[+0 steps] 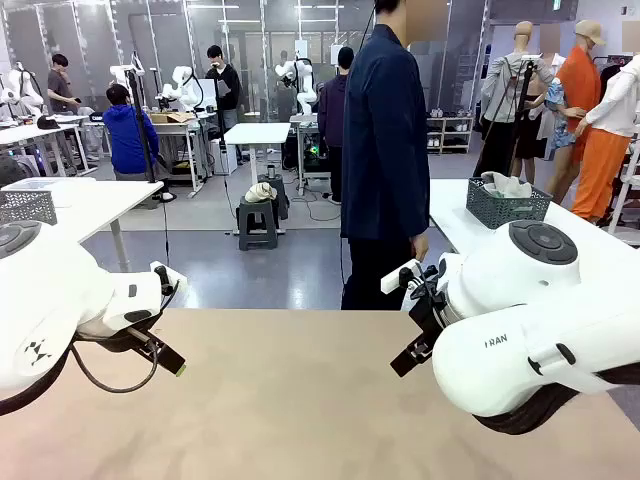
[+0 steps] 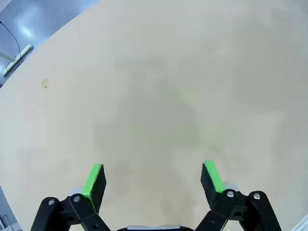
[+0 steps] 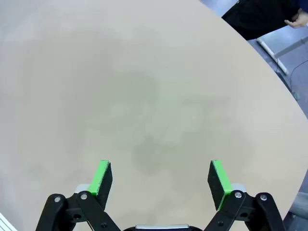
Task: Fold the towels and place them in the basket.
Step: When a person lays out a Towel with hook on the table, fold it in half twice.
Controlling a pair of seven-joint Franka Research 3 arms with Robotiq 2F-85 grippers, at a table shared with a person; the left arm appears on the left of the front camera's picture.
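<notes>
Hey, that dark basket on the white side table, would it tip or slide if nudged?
Probably slides rather than tips: the basket looks low and wide on the smooth side table. Likely light, given its open lattice walls. The cloth heaped inside looks soft, adding little weight.

Left arm (image 1: 60, 300): glossy white rounded housings, a grey disc cap on one joint, a small black logo mark on the shell, and a thin black cable (image 1: 120, 390) looped under the wrist. Right arm (image 1: 540, 330): matching white shells, a grey ringed disc cap on top, dark lettering "FRAN" on the side, a black band at the lower joint and black fittings at the wrist. Left gripper (image 2: 154, 175) and right gripper (image 3: 161, 175): black linked fingers with silver pivot screws, and bright green pads (image 2: 94, 179) on the inner faces.
</notes>
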